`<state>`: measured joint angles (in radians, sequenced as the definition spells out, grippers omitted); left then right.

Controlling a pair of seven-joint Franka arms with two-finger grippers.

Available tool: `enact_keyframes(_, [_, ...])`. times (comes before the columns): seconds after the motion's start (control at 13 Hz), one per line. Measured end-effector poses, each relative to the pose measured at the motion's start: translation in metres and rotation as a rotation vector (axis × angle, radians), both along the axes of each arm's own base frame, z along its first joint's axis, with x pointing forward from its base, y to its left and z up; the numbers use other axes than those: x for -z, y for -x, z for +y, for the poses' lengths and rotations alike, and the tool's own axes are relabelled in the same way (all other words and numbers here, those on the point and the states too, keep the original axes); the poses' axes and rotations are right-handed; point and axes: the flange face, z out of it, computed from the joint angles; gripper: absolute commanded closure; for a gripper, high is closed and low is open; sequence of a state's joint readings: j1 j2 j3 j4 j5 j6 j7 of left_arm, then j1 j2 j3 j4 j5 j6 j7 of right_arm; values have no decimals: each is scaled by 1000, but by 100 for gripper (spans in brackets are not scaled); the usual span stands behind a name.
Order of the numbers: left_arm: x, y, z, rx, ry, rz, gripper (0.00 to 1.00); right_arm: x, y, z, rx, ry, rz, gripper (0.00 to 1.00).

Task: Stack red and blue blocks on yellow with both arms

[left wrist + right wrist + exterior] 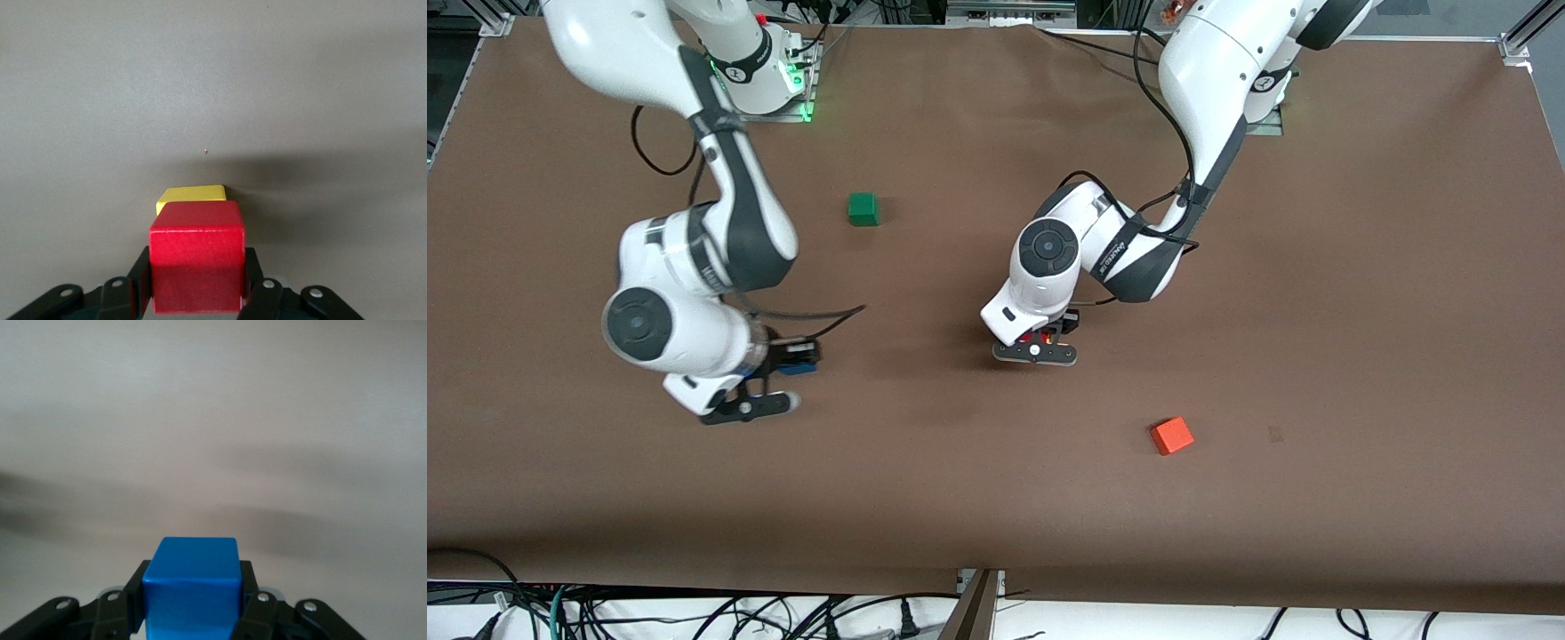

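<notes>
Left gripper [197,293] grips red block [197,257] — apparently above yellow cube [192,194].

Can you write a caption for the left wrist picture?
Left gripper holds the red block above the yellow one.

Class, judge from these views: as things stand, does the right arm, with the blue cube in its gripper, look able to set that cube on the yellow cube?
Probably not yet: the left gripper, holding the red cube, is over the yellow cube.
</notes>
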<state>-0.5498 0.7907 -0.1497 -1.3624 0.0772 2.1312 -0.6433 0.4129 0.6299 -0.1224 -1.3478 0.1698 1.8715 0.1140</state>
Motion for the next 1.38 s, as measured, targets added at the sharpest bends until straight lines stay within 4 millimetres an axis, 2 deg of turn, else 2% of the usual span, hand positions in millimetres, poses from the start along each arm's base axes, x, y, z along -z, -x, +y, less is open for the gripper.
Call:
enact_keyframes(0.15, [0, -2, 2, -3, -2, -2, 99, -5, 11, 38, 37, 7, -5, 70])
enact_keyframes(0.31, [0, -2, 2, -4, -3, -2, 99, -6, 18, 57, 60, 11, -8, 70])
enact_keyframes(0.77, [0, -2, 4, -5, -6, -1, 97, -7, 19, 62, 85, 15, -9, 69])
enact_keyframes(1.15, [0, -2, 4, -5, -8, 0, 94, -7, 27, 79, 98, 18, -7, 69])
enact_keyframes(1.23, [0, -2, 4, -5, -8, 0, 87, -8, 27, 79, 101, 19, -7, 69])
enact_keyframes(1.31, [0, -2, 4, -5, -8, 0, 35, -8, 27, 79, 102, 19, -8, 69])
enact_keyframes(1.38, [0, -2, 4, -5, -8, 0, 0, -7, 27, 79, 102, 19, -7, 69])
